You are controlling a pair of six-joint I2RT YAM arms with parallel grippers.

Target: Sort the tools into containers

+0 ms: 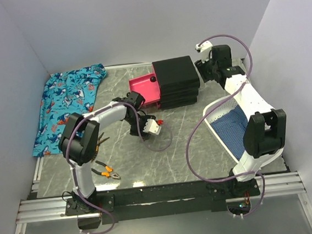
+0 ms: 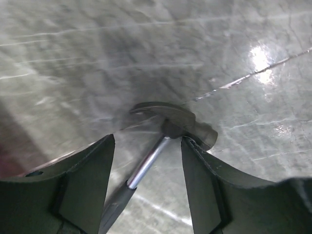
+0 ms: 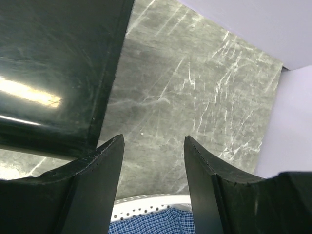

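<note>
My left hand (image 2: 147,141): spread, astride the hammer (image 2: 170,117) shaft on the surface (image 2: 97,58). My right hand (image 3: 153,139): spread, beside the cabinet (image 3: 53,73).

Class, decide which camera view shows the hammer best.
The left wrist view: the hammer lies close up, head and steel shaft, on the table inside the open left gripper. The top view hides it under that gripper; the right wrist view shows none of it.

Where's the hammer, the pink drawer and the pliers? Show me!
hammer (image 2: 171,119): left wrist view, on its steel head.
pink drawer (image 1: 141,89): top external view, on its bare floor.
pliers (image 1: 107,170): top external view, on the orange handles.
</note>
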